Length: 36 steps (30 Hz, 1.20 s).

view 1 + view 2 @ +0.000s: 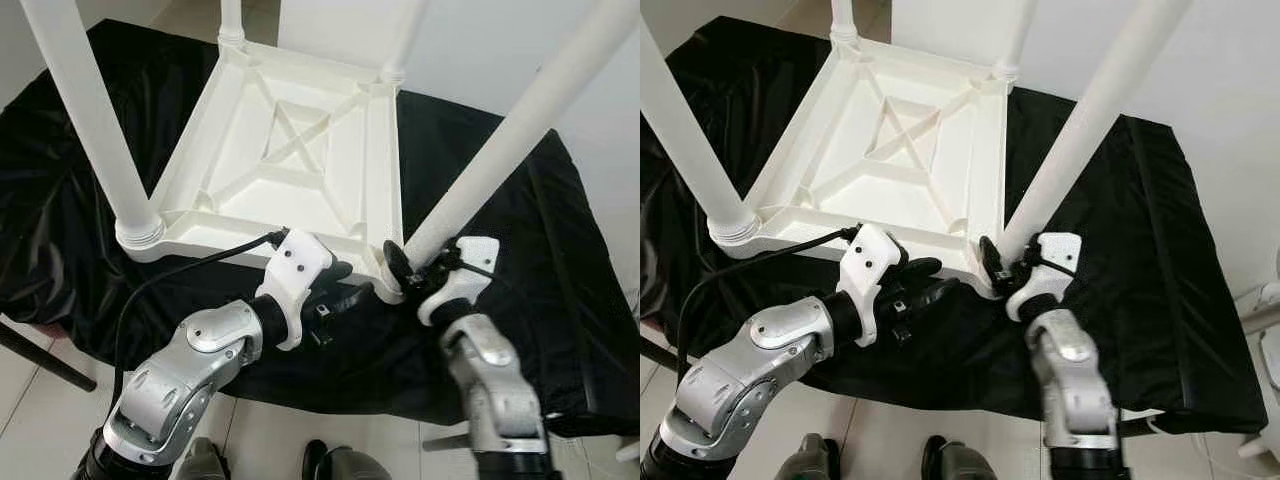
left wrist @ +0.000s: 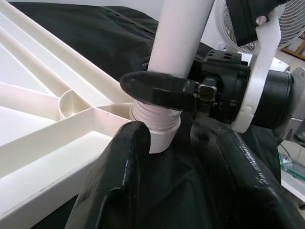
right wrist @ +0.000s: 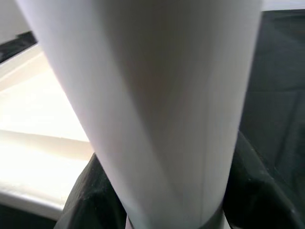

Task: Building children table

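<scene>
Black cloth (image 1: 520, 250) on worktop | one upturned table (image 1: 290, 150), four legs | my right end effector (image 1: 420, 268) clamps fourth leg (image 1: 500, 150) | left end effector (image 1: 340, 292): can't tell.

No readable text, label, brand, number or sign anywhere.

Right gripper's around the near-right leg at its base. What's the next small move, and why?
Probably turn the near-right leg further into its corner socket with the right gripper. The left wrist view shows screw threads exposed above the socket, so the leg looks not fully seated. The left gripper sits at that corner of the table top.
</scene>
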Tool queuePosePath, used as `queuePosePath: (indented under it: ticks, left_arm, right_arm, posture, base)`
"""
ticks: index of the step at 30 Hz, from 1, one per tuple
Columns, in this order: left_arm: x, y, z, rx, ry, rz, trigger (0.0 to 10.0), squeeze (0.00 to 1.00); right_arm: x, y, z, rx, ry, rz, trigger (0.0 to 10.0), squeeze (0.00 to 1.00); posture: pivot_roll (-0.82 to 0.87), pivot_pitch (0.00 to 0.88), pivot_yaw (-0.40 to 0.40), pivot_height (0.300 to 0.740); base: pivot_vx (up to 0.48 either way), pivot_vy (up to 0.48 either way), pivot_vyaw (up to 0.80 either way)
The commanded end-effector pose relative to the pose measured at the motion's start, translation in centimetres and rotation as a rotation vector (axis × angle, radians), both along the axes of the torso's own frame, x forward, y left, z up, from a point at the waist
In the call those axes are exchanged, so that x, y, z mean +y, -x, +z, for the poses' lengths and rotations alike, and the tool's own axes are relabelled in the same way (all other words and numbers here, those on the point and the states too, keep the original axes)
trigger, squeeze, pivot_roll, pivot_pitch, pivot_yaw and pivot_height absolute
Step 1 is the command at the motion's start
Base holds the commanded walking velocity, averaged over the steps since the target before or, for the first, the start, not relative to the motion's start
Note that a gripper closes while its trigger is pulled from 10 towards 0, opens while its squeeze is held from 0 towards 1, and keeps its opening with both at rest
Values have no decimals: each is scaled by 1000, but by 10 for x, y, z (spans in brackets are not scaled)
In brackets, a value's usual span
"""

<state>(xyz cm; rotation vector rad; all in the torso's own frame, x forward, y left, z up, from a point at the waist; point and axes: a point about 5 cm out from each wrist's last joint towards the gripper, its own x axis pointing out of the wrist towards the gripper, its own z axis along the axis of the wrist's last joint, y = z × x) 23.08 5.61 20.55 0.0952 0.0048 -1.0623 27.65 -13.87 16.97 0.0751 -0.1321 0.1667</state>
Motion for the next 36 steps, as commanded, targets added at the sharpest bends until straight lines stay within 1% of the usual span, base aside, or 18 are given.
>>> queuePosePath:
  ticks: [1,2,3,5,6,8,11,12,16,17,18,19,22,27,30,33,34,36]
  left_arm:
    - [-4,6,2,-1,9,-14,10000,0]
    - [-4,5,2,0,10,-16,10000,0]
    - [-4,5,2,0,10,-16,10000,0]
    - [-5,5,2,0,12,-18,10000,0]
    - [-6,5,2,0,14,-17,10000,0]
    - [-6,6,2,1,14,-17,10000,0]
    - [-6,6,2,1,17,-16,10000,0]
    - [-6,5,2,0,16,-13,10000,0]
    - [-6,5,2,-1,16,-12,10000,0]
    - [-5,4,2,-4,18,-6,10000,0]
    - [-5,4,2,-4,19,-4,10000,0]
    - [-5,4,2,-5,20,-3,10000,0]
    - [-6,4,2,-4,20,-2,10000,0]
    - [-4,5,0,-2,10,-1,10000,0]
    - [-4,4,-1,-1,8,0,10000,0]
    - [-2,4,-2,1,-2,-2,10000,0]
    - [-2,4,-2,0,-5,-3,10000,0]
    - [-1,4,-2,-1,-8,-5,10000,0]
  right_arm:
    - [-3,2,-19,115,15,-115,0,0]
    - [-2,3,-23,148,37,-175,0,0]
    - [-2,3,-23,148,37,-175,0,0]
    - [1,6,-31,218,34,-289,0,0]
    - [3,5,-28,210,56,-299,0,0]
    - [4,5,-26,198,69,-299,0,0]
    - [6,5,-23,182,44,-271,0,0]
    - [8,5,-23,185,35,-255,1569,0]
    - [9,6,-23,187,37,-255,1569,0]
    - [6,3,-21,179,17,-254,10000,0]
    - [6,2,-20,175,1,-245,10000,0]
    - [5,2,-19,167,-7,-230,10000,1000]
    - [3,1,-17,154,-27,-199,10000,1000]
    - [-14,-7,-8,85,-48,-9,10000,1000]
    - [-16,-8,-8,78,-53,14,10000,1000]
    - [-28,-10,-1,35,9,240,10000,1000]
    - [-31,-10,1,23,36,306,10000,0]
    - [-36,-12,3,17,58,382,10000,0]
  posture:
    - [60,226,-121,740]
    - [60,226,-121,740]
    - [60,226,-121,740]
    - [58,227,-120,740]
    - [60,225,-122,740]
    - [60,225,-122,740]
    - [64,221,-130,740]
    - [64,221,-130,740]
    - [64,217,-133,740]
    - [66,214,-138,740]
    - [66,214,-138,740]
    - [68,209,-143,740]
    - [68,209,-143,740]
    - [83,196,-142,740]
    - [83,196,-142,740]
    - [90,190,-131,740]
    - [92,188,-129,740]
    - [94,183,-123,740]
  base:
    - [0,0,0]
    - [0,0,0]
    - [0,0,0]
    - [0,0,0]
    - [0,0,0]
    - [0,0,0]
    - [0,0,0]
    - [0,0,0]
    - [0,0,0]
    - [0,0,0]
    - [0,0,0]
    - [0,0,0]
    - [0,0,0]
    - [0,0,0]
    - [0,0,0]
    - [0,0,0]
    - [0,0,0]
    - [0,0,0]
